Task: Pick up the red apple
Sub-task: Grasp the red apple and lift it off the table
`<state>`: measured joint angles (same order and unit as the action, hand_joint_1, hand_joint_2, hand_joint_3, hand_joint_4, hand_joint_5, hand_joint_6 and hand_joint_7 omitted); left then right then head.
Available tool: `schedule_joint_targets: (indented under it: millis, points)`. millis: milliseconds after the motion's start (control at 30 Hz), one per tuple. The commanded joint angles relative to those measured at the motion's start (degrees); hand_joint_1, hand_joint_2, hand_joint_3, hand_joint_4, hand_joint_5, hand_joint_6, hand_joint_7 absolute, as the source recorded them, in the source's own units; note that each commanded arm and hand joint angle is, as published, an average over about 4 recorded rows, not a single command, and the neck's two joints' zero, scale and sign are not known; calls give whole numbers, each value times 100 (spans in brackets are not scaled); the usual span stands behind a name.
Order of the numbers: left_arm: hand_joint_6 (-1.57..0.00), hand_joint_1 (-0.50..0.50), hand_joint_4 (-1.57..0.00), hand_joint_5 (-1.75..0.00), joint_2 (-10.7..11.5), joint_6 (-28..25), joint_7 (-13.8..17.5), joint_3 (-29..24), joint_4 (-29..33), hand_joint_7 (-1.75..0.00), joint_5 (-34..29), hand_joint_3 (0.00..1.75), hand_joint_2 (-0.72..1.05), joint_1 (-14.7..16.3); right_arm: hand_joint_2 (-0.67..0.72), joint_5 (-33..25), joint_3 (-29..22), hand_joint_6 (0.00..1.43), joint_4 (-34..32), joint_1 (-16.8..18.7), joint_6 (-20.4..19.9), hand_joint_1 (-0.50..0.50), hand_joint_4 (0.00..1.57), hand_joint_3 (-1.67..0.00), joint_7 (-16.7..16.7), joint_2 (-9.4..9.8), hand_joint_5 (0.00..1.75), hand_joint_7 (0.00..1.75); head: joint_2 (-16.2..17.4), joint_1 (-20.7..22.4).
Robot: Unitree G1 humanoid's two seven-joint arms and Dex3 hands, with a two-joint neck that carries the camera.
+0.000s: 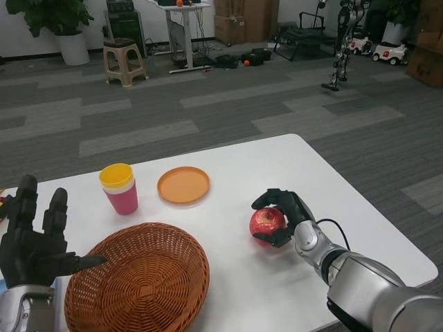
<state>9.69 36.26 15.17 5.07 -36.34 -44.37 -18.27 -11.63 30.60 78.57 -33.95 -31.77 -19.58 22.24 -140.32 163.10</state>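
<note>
The red apple (266, 222) sits on the white table (242, 166) right of centre. My right hand (286, 213) wraps around its right side, fingers curled over the top and thumb under the front, touching the fruit. The apple appears to rest on the tabletop. My left hand (33, 242) hovers at the far left with fingers spread, beside the wicker basket, holding nothing.
A round wicker basket (138, 280) fills the near left of the table. Behind it stand a pink cup with a yellow lid (119, 188) and an orange plate (183, 185). The table's right edge runs close behind my right forearm.
</note>
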Motion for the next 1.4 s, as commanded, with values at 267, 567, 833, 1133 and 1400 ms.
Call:
schedule_joint_targets:
  millis: [267, 567, 833, 1133, 1400]
  points:
    - [0, -41, 0, -31, 15, -23, 30, -74, -113, -21, -17, 0, -10, -106, -54, 18, -725, 134, -1092, 699, 19, -47, 126, -159, 143, 163, 107, 140, -57, 164]
    - [0, -41, 0, -31, 0, -23, 30, -103, -174, -21, -19, 0, -10, -144, -54, -37, -863, 134, -2777, 969, -40, -46, 128, -159, -184, 369, 107, 140, -72, 192]
    - [0, -41, 0, -31, -20, -23, 43, -61, -319, -21, -25, 0, -10, -291, -54, -41, -595, 134, -3748, 824, -108, -49, 131, -159, -439, 404, 107, 140, -143, -19]
    - [0, -41, 0, -31, -20, -23, 65, 9, -354, -21, -28, 0, -10, -374, -54, -32, -533, 134, -4577, 787, -196, -48, 131, -159, -626, 338, 107, 140, -538, 266]
    - [0, -41, 0, -31, -42, -21, 81, 5, -374, -21, -28, 0, -10, -379, -57, -41, -470, 136, -4660, 747, -216, -48, 131, -159, -672, 352, 107, 140, -800, 835]
